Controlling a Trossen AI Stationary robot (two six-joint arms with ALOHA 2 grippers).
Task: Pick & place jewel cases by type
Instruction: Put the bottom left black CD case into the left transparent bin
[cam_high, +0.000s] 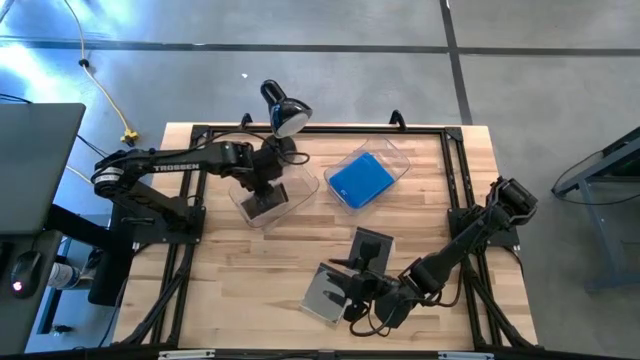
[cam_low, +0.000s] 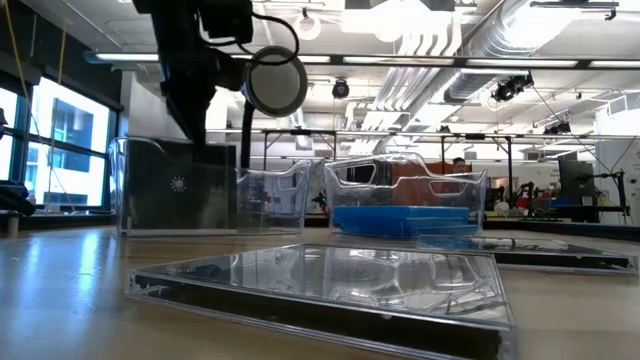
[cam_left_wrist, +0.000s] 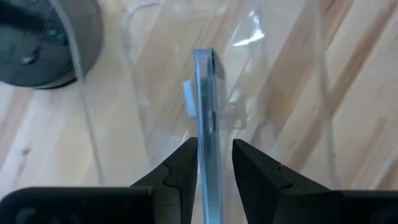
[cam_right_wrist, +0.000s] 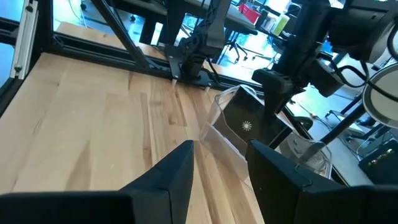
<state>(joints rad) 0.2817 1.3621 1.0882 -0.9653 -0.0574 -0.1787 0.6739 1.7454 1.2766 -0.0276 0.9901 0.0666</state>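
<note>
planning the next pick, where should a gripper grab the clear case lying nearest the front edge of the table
Judging from the high view, the clear case lies flat on the table, so no face can be pinched. Best to come from straight above and tip up its free left edge first, then close the fingers on that thin edge. The right gripper sits at its right edge; the second case lies apart behind it.

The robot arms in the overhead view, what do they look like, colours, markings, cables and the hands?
Both arms are dark, nearly black, built of jointed segments. The left arm carries white TROSSEN lettering along its link and a pale ring at its shoulder joint. The right arm shows no readable marking, with thin black cables looping by its wrist. The left hand and the right hand each have two dark, wedge-shaped fingers.
</note>
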